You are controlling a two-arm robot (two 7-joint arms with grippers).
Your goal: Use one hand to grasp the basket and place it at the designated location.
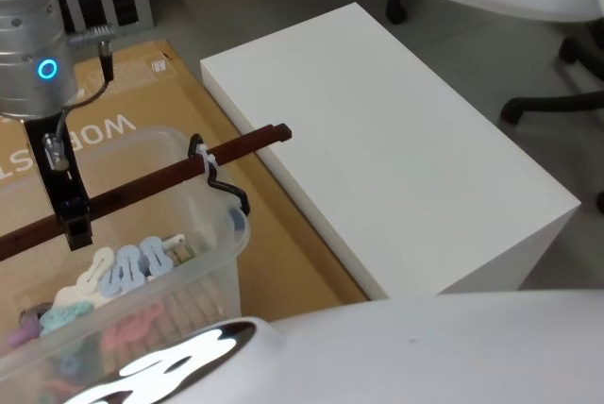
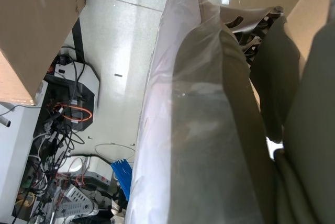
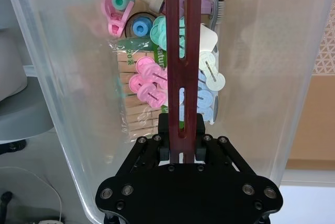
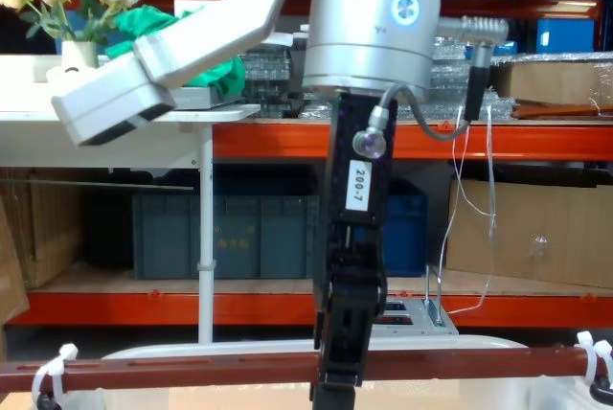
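The basket (image 1: 215, 255) is a translucent whitish bin with pastel clips and wooden pegs inside, at the lower left of the head view. Its dark red-brown handle bar (image 1: 151, 184) spans the top, tied with a white zip tie and a black clip (image 1: 223, 183). My right gripper (image 1: 75, 230), slim and black under a silver arm with a blue ring light, is shut on the bar near its middle. The right wrist view looks down at the gripper (image 3: 181, 131) clamping the slotted bar (image 3: 183, 35) over the basket (image 3: 57, 77). The chest view has the gripper (image 4: 340, 372) on the bar (image 4: 182, 369).
A large white box (image 1: 377, 130) stands just right of the basket. A flat cardboard sheet (image 1: 127, 92) lies under and behind the basket. Office chair bases (image 1: 552, 102) stand at the far right. Orange shelving with grey-blue crates (image 4: 220, 233) fills the room behind.
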